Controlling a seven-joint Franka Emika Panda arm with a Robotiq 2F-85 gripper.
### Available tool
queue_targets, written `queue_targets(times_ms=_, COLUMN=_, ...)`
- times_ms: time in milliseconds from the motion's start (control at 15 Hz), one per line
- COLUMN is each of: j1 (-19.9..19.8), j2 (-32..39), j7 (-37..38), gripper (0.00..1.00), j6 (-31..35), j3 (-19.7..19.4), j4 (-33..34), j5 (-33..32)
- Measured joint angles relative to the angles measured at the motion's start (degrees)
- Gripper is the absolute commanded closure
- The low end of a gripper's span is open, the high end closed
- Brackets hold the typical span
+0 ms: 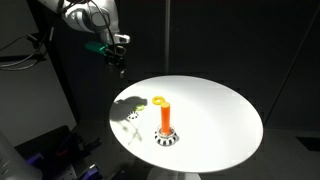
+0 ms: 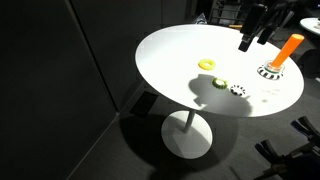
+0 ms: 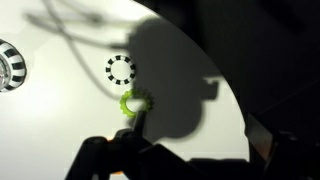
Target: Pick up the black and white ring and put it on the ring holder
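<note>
- The ring (image 3: 108, 69) lies flat on the table (image 2: 170, 60) close to its rim, at the fringe of the arm's shadow; the holder (image 2: 286, 50) stands further in from that rim.
- A yellow-green ring (image 3: 127, 103) lies just beside it, apart from it by a narrow gap.
- The gripper (image 1: 118, 63) hangs well above the table near its edge. The jaws are spread wide, and nothing is seen between them.
- The ring looks thin, light and probably stiff. Lying so low, it is likely to skid on the smooth top.
- A likely hold is one finger inside the hole and one outside, pinching the band on the side away from the yellow-green ring.
- Being round, it has no long axis; its hole faces straight up, in line with the upright peg.
</note>
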Motion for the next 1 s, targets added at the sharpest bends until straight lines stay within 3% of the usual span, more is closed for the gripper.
queue_targets(times_ms=533, j1=-0.1, j2=8.1, j7=3.8, gripper=0.0, j6=3.4, j3=-2.2, j4=0.1, j5=-7.7)
queue_targets(times_ms=1000, j1=-0.8, j2=15.5, j7=3.1, gripper=0.0, j6=12.9, j3=-4.5, j4=-0.2, j5=-7.7)
